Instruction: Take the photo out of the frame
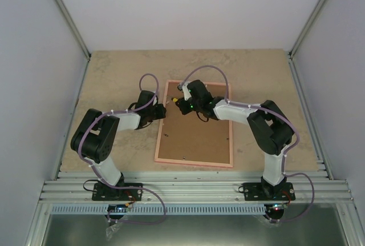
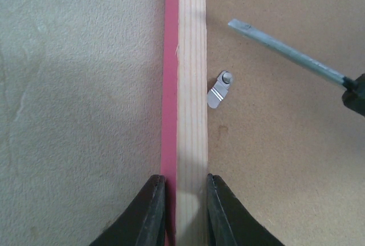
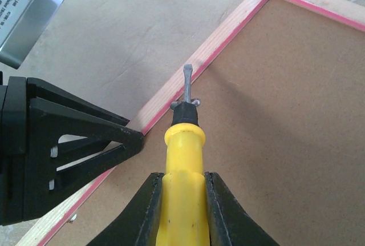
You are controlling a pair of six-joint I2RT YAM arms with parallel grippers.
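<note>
As left gripper (image 2: 183, 180) pinches frame (image 2: 191, 57) (edgewise), arm holds still.

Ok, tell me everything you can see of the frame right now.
The frame lies face down flat on the table, long sides running away from the arms. Pink outer edge, pale bare-wood rails, brown fibreboard back facing up with a small metal turn clip by the left rail. The left gripper is clamped across that rail; the screwdriver in the right gripper points at its inner edge, contact unclear.
</note>
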